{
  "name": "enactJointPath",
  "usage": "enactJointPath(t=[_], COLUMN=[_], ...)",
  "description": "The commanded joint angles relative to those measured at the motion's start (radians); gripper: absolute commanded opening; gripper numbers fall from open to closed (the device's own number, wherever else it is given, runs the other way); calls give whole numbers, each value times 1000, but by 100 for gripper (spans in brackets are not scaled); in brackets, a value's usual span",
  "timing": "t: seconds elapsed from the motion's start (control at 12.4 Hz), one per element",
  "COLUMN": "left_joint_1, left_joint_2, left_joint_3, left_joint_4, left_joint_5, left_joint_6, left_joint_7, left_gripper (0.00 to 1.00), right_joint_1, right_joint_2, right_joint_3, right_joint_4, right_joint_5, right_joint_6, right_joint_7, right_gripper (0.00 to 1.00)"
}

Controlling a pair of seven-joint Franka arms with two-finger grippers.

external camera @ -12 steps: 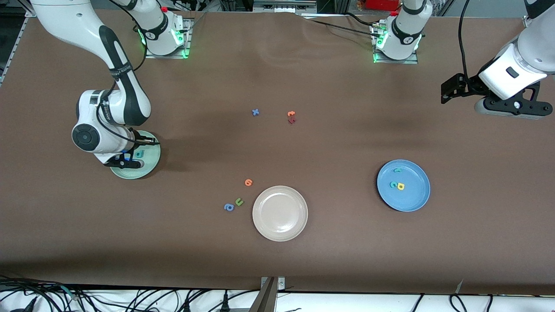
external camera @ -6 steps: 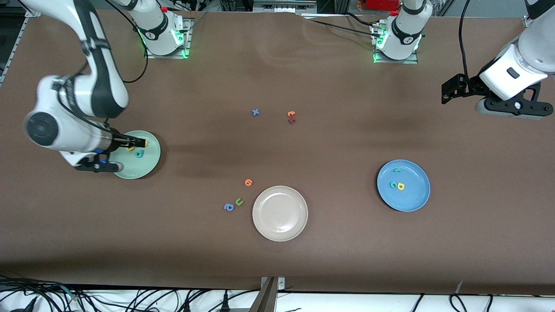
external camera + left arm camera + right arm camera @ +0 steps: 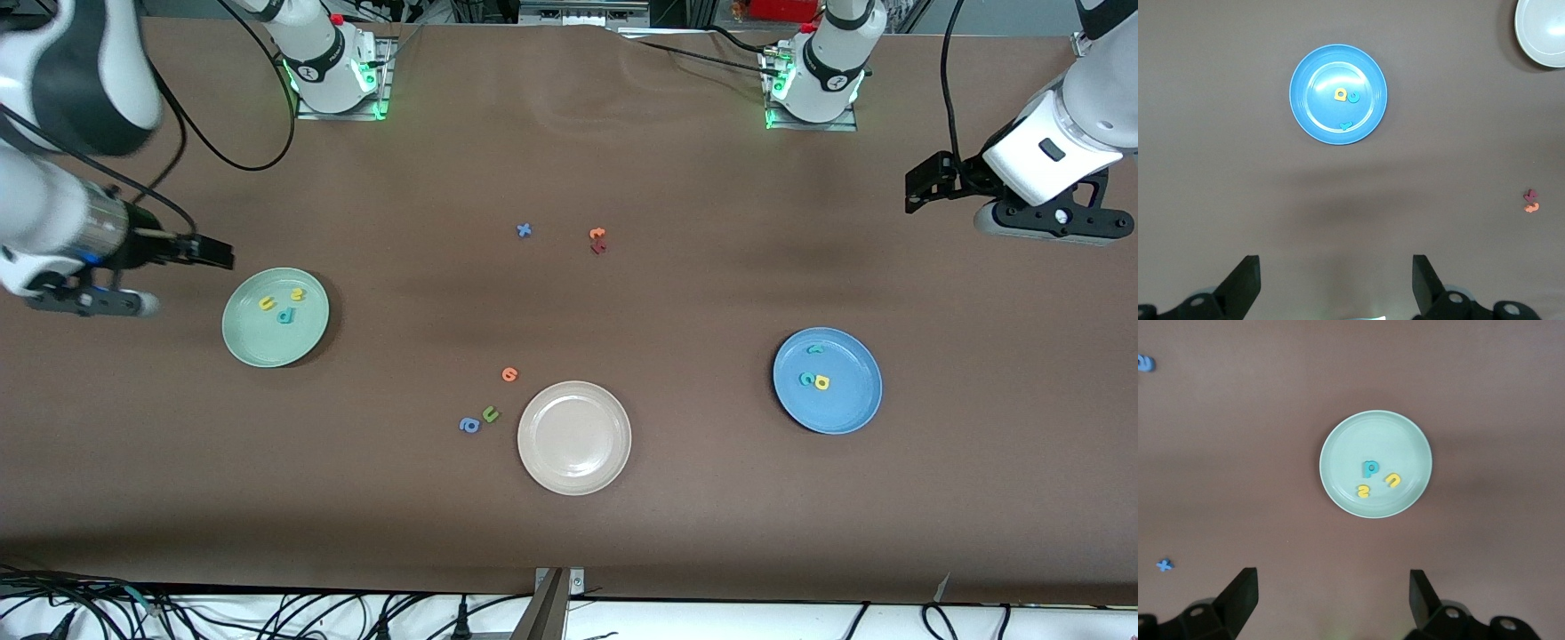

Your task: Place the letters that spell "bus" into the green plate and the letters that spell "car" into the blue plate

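Brown matting is covering the whole table (image 3: 569,498), with both arm bases standing along its edge farthest from the front camera. At the right arm's end, the right gripper (image 3: 213,253) is hanging in the air over bare table just beside the green plate (image 3: 253,347), its fingers (image 3: 1238,593) standing wide apart and gripping nothing. That plate is holding the yellow "u" (image 3: 267,304), the yellow "s" (image 3: 297,294) and the teal "b" (image 3: 285,316), all lying close together.

Toward the middle, a blue "x" (image 3: 524,230) and two small orange and dark red letters (image 3: 597,240) are lying on the mat. Nearer the front camera, an orange letter (image 3: 508,374), a green "u" (image 3: 490,413) and a blue "a" (image 3: 469,426) are sitting beside the cream-white plate (image 3: 574,471).

Toward the left arm's end, the blue plate (image 3: 853,409) is carrying the teal "r" (image 3: 813,349), the teal "c" (image 3: 807,379) and the yellow "a" (image 3: 822,383), the last two touching. Well apart from it, the left gripper (image 3: 920,182) is waiting in the air over bare table, its fingers (image 3: 1241,283) spread wide and empty.
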Motion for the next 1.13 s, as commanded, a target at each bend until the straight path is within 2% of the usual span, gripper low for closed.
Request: enactJointPath(t=[0.0,0.32,0.49,0.57,0.73,0.81,1.05], left_joint_1=[-12,-13,0,1,0,1,-1], left_joint_2=[16,16,16,16,16,16,16], left_joint_3=[4,3,7,9,8,8,6], left_joint_4=[35,35,34,34,34,34,34], left_joint_5=[-2,-3,-3,-3,27,29,32], left_joint_6=[-25,-25,-25,-26,-25,-26,-25], left_joint_7=[0,-1,3,3,6,5,5], left_gripper=[100,100,100,100,100,100,100], right_joint_1=[0,2,-12,-58,-197,-245,-250], right_joint_2=[18,7,-14,-17,-31,-37,-37], right_joint_3=[-30,-55,-38,8,147,198,209], right_joint_4=[96,121,120,116,115,112,115], right_joint_5=[-1,-1,5,8,4,2,1], right_joint_6=[-66,-91,-91,-91,-91,-89,-89], right_joint_7=[-22,-19,-17,-19,-14,-13,-3], right_gripper=[100,100,100,100,100,100,100])
